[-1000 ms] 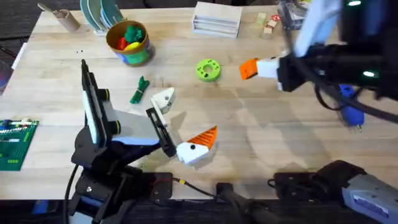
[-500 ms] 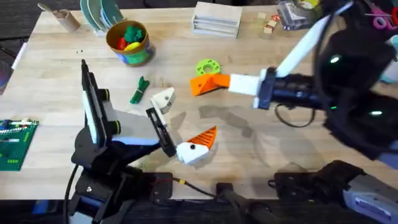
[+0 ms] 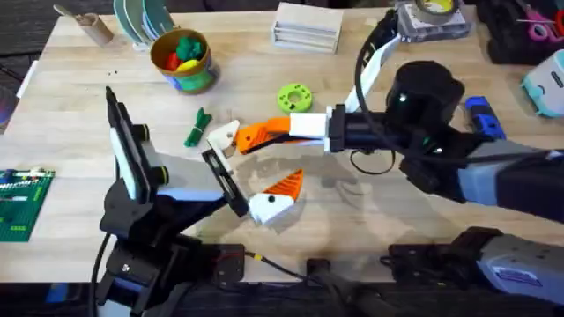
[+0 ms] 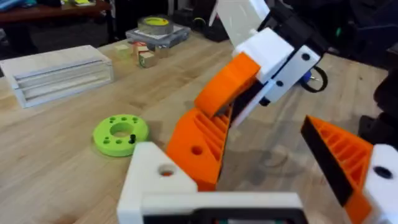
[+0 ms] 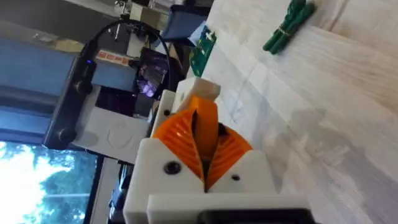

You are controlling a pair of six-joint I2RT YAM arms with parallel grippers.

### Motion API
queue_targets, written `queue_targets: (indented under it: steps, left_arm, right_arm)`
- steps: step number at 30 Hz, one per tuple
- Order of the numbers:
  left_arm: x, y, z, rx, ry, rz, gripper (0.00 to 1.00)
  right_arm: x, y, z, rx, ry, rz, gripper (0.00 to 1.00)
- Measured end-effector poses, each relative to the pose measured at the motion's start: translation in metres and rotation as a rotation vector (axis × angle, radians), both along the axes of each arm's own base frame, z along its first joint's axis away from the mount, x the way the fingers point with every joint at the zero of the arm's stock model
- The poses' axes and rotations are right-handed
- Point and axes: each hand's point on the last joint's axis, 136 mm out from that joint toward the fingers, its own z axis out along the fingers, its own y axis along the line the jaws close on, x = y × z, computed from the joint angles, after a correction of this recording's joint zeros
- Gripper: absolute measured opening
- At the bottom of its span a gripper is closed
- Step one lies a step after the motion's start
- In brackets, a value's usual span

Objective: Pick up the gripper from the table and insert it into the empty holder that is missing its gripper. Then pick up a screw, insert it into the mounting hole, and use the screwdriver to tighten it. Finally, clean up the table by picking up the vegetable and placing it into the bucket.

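Observation:
My right gripper [image 3: 269, 132] reaches across the table, shut on the orange wedge-shaped gripper [image 4: 196, 146]. The wedge is pressed against the white holder [image 3: 231, 137], whose mounting hole [image 4: 166, 170] shows in the left wrist view. My left gripper [image 3: 263, 160] stands open, its other finger [image 3: 286, 186] carrying its own orange wedge. The green vegetable [image 3: 196, 129] lies on the table left of the holder. Behind it stands the bucket [image 3: 182, 60] with toy food. The blue screwdriver [image 3: 481, 115] lies far right, partly behind the right arm. A small black screw stands in a hole of the green disc.
A green round disc with holes [image 3: 294, 98] lies just behind the right gripper. A clear box [image 3: 307, 26] and a tape roll [image 3: 434, 11] sit along the back edge. A green brick plate [image 3: 22, 204] lies at the left edge.
The right arm swept left across the table, carrying the orange gripper from right of the green disc to the left arm's white holder. The left arm shifted slightly.

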Motion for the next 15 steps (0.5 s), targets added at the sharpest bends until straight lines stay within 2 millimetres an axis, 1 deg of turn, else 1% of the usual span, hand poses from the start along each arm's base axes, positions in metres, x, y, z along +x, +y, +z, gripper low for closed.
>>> queue_targets:
  steps: [4,7,8,9,15]
  left_arm:
    - [0.003,0.002,0.000,0.001,-0.001,0.021,0.993]
    - [0.004,0.003,0.000,0.001,-0.001,0.028,0.993]
    - [0.002,0.002,0.000,0.000,0.001,0.015,0.993]
    - [-0.006,-0.003,0.000,-0.008,0.014,-0.037,0.993]
    - [-0.013,-0.007,-0.001,-0.016,0.030,-0.086,0.993]
  right_arm:
    - [0.004,0.004,0.001,0.032,0.013,0.001,0.011]
    - [0.005,0.005,-0.002,0.036,0.035,0.000,0.010]
    - [0.006,0.006,-0.006,0.035,0.058,-0.001,0.010]
    - [0.007,0.009,-0.013,0.030,0.082,0.000,0.010]
    - [0.000,0.016,-0.015,0.026,0.081,0.022,0.010]
